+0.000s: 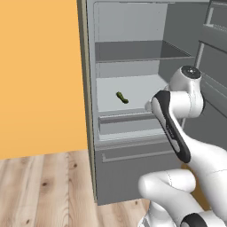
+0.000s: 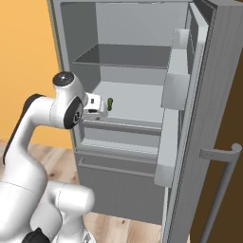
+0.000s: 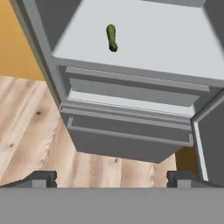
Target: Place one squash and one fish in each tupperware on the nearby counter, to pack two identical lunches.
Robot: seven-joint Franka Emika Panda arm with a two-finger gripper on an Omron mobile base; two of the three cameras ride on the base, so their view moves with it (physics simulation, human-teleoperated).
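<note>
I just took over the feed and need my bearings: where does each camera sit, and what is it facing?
Left base view: behind the arm's left, facing the open fridge; arm at lower right.
Right base view: behind its right, facing the fridge and open door; arm at lower left.
Hand view: on the hand, open, looking down at the shelf and drawers.
All three share the green squash on the shelf.

My arm is bent at the elbow, wrist level and reaching forward; gripper (image 3: 111,179) has its fingers spread wide, holding nothing
</note>
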